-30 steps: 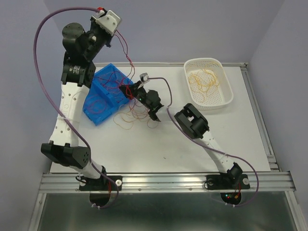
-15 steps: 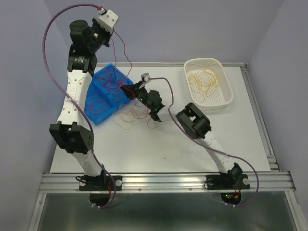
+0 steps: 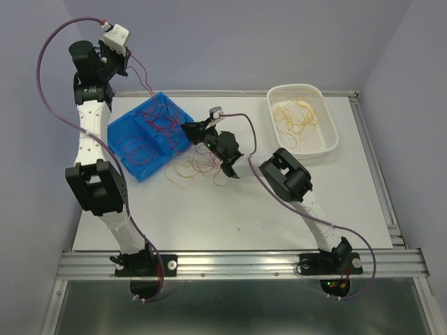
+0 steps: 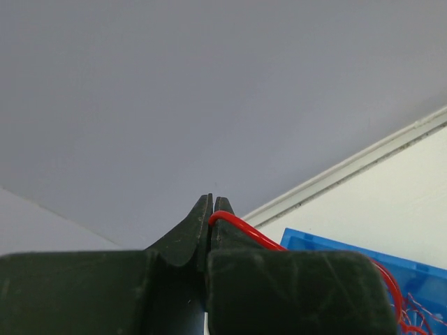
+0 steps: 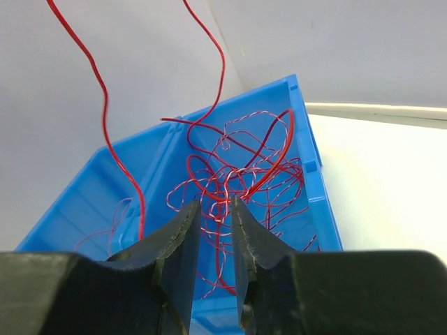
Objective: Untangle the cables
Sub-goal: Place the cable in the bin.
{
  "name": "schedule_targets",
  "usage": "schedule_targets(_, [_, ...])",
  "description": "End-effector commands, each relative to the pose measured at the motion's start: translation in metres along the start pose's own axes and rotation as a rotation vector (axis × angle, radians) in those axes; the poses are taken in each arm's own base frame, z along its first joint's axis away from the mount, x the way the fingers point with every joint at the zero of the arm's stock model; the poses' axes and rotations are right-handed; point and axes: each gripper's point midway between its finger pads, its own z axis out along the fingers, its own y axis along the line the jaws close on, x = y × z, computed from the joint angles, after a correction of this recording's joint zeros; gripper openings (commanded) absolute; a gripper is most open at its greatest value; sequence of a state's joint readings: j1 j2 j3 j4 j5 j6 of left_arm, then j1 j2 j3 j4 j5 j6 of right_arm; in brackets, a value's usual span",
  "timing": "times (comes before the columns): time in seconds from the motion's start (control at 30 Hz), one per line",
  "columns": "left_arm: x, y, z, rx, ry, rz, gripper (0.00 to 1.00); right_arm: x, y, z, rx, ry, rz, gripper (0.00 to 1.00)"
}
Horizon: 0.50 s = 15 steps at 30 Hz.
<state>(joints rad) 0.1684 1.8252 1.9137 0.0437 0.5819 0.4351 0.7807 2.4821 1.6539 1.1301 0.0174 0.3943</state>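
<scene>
Thin red cables lie tangled in a blue bin [image 3: 117,132], and red and yellow-orange cables [image 3: 192,167] lie in loose loops on the table beside it. My left gripper [image 3: 124,64] is raised high at the back left. In the left wrist view it [image 4: 211,208] is shut on a red cable [image 4: 244,229] that hangs down to the bin. My right gripper [image 3: 188,130] hovers at the bin's right rim. In the right wrist view it [image 5: 215,209] is narrowly open above the red tangle [image 5: 237,174].
A white perforated basket [image 3: 328,143] holding yellow cables [image 3: 293,118] stands at the back right. The table's back edge has a raised rail [image 3: 230,92]. Mauve arm cables loop beside both arms.
My left gripper has swung left and down with the red cable, drawing the strand over the bin. The right gripper has stayed at the bin's rim.
</scene>
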Motion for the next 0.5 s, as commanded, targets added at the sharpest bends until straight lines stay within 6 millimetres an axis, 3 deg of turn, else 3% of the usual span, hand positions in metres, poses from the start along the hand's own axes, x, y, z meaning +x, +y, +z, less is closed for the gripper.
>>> schedule_targets(0.0, [-0.005, 0.002, 0.001, 0.029, -0.064, 0.009, 0.0, -0.059, 0.019, 0.005, -0.01, -0.134, -0.036, 0.3])
schedule_targets(0.13, [0.013, 0.014, 0.004, -0.01, -0.043, -0.005, 0.0, -0.063, 0.022, 0.0, -0.017, -0.128, -0.05, 0.33])
schedule_targets(0.2, [0.012, 0.023, 0.004, -0.021, -0.048, -0.01, 0.0, -0.067, 0.032, -0.002, -0.058, -0.121, -0.06, 0.42])
schedule_targets(0.33, [0.026, 0.024, 0.009, -0.021, -0.022, 0.001, 0.0, -0.065, 0.052, -0.005, -0.163, -0.086, -0.071, 0.5])
schedule_targets(0.47, [0.042, 0.02, 0.009, -0.007, 0.01, 0.001, 0.0, -0.063, 0.054, -0.007, -0.175, -0.074, -0.068, 0.52])
